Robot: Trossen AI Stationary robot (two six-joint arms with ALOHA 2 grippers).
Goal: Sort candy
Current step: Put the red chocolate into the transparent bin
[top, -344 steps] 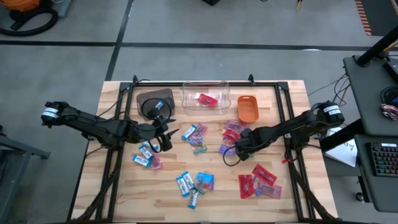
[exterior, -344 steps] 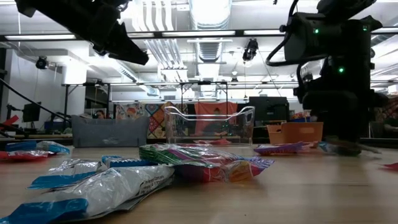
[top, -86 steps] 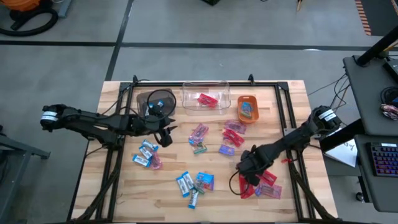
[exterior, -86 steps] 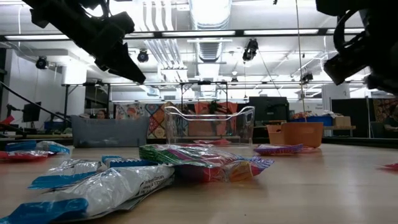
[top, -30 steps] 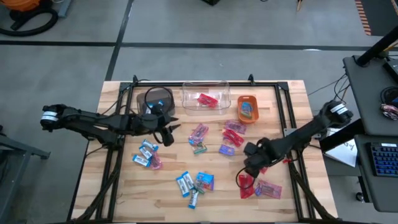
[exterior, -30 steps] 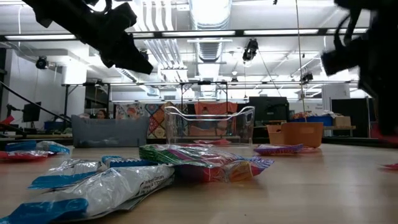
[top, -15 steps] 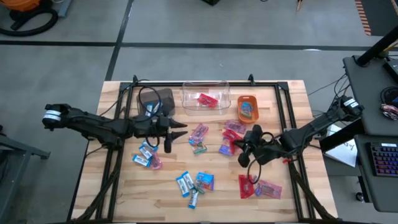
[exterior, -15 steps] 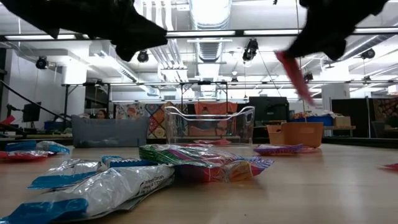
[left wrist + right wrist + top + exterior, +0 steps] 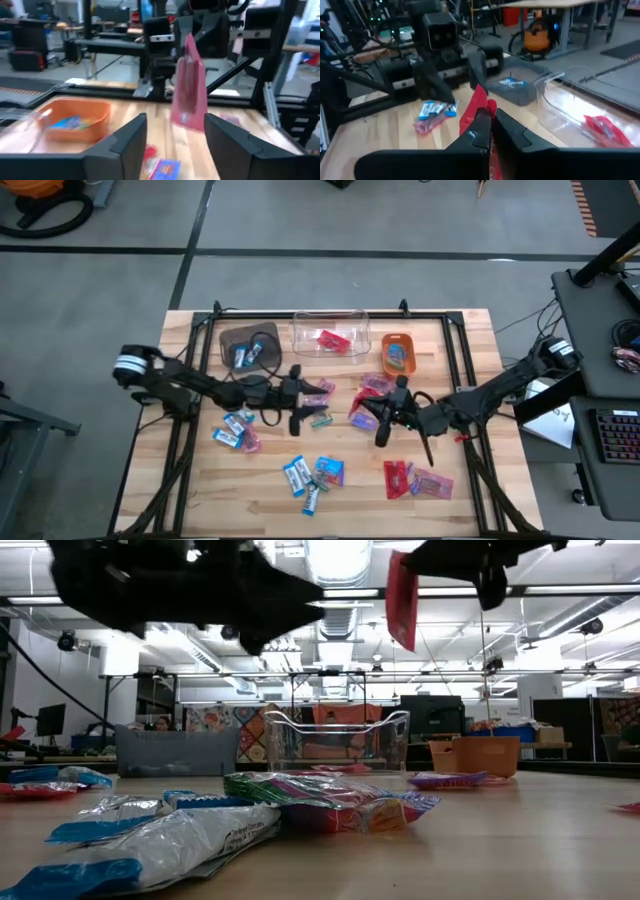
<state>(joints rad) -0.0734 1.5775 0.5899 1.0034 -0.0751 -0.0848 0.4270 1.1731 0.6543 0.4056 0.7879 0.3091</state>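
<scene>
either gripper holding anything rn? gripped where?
The right gripper is shut on a red candy, pinching one end so the rest hangs free above the table. The left gripper is open and holds nothing.

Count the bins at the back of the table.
3, in a row along the far edge: the brown bin on the left, the clear bin in the middle, the orange bin on the right. None looks hidden.

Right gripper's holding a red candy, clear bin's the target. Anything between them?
Nothing visible. The right gripper, shut on the red wrapped candy, holds it above the table; only loose sweets lie flat below toward the clear plastic bin. The left gripper hovers alongside.
</scene>
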